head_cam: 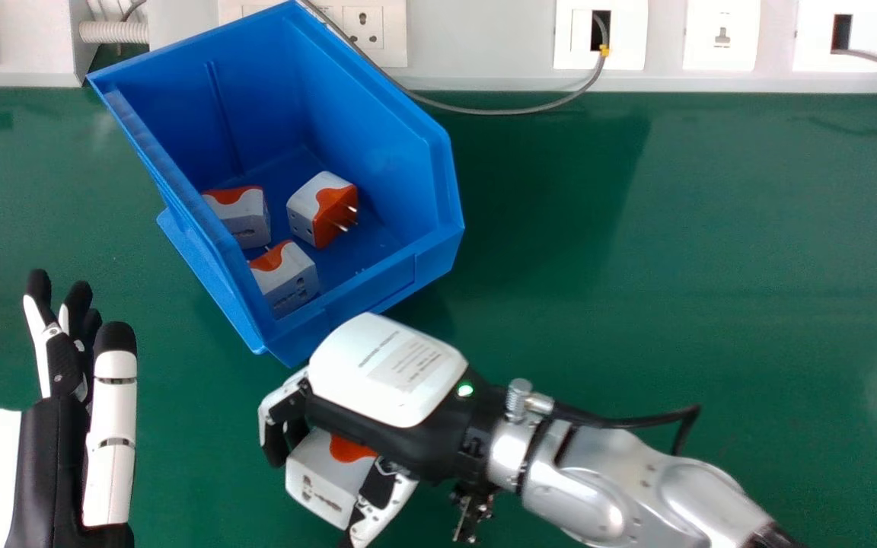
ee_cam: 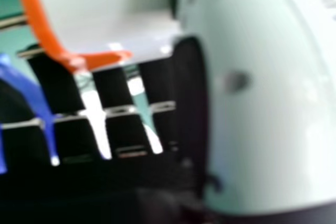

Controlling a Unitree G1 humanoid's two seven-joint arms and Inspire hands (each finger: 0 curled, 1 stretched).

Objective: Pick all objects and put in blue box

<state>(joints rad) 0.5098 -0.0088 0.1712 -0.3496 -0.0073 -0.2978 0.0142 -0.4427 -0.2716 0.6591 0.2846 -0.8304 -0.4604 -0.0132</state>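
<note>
On your left, the left hand [head_cam: 54, 449] has its fingers straight, with nothing in them; it is well apart from the box [head_cam: 370, 129], so it shouldn't get in your way unless you swing it inward. Next along, the box sits askew on the table [head_cam: 712, 266], holding three plugs: the left plug [head_cam: 244, 217] beside the long side wall, the near plug [head_cam: 288, 281] down by the front corner, and the right plug [head_cam: 320, 213] with its pins sticking out. Drop another on that cluster and it could roll off them or catch on the pins, so you'd do better aiming for the bare floor deeper in. The right hand [head_cam: 385, 380] has its fingers and thumb closed on the held plug [head_cam: 324, 483], just on your side of the box's near corner. That corner stands in the way: carry too low and you could knock the plug loose or shove the box. You can't tell from here whether the hand touches it. A sideways pinch on such a blocky body might also let it twist. Farther right, the cable [head_cam: 499, 110] loops from the sockets [head_cam: 722, 34] and passes by the box's back corner; pushing the box could drag on it.
</note>
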